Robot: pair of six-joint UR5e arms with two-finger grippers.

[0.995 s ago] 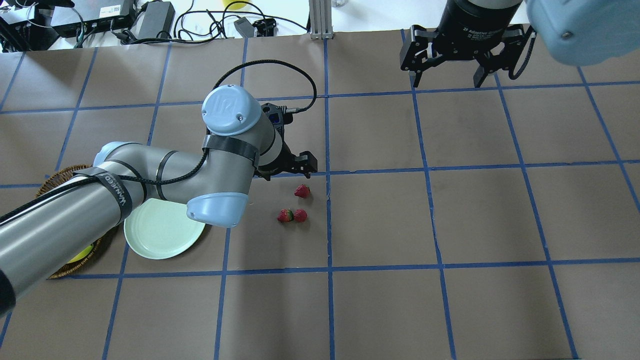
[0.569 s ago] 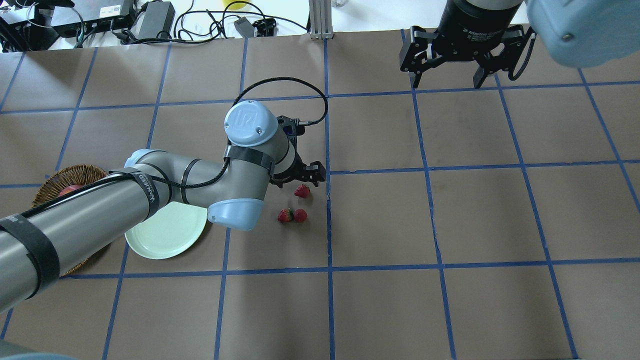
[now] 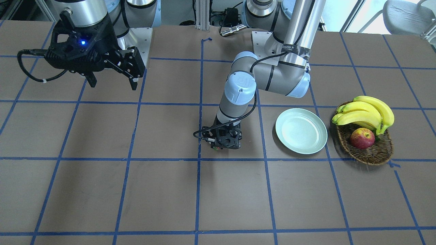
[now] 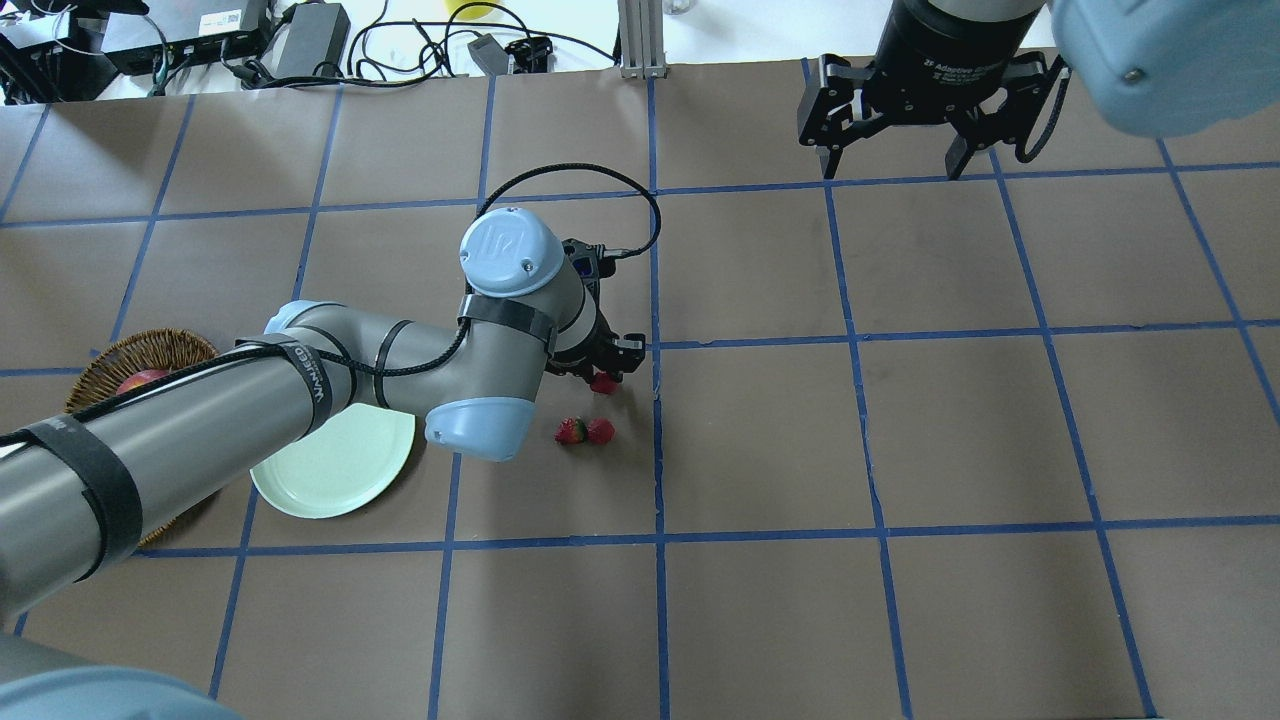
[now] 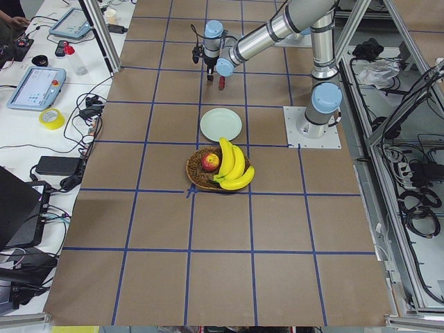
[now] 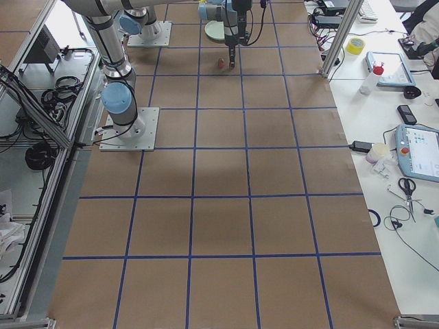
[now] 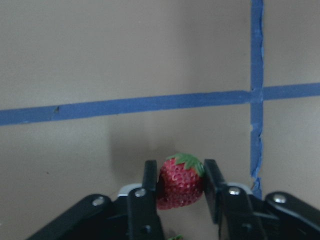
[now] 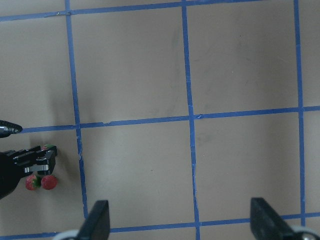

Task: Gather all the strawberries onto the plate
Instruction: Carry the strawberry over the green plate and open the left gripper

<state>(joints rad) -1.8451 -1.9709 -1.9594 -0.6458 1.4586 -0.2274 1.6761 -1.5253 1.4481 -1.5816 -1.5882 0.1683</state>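
Two arms worked over a brown table (image 4: 900, 450) marked off in squares by blue tape. The left arm (image 4: 200, 440) reached out from the near left toward the table's middle, while the right arm stayed at the far right, its right gripper (image 4: 890, 172) held above the surface with its fingers spread wide and nothing between them. On the left side stood a wicker basket (image 3: 371, 153) holding a bunch of bananas (image 3: 366, 114) and an apple (image 3: 362, 138). Just beside the basket, toward the middle, lay the pale green plate (image 4: 330, 480), with nothing on it. The left gripper (image 4: 600, 372) was down at the table near a tape crossing, its fingers clamped on the far strawberry (image 7: 180, 182), one pad against each side of the fruit, the green cap pointing away from the wrist. The other two strawberries (image 4: 586, 431) lay touching each other a little nearer the robot, well apart from the plate.
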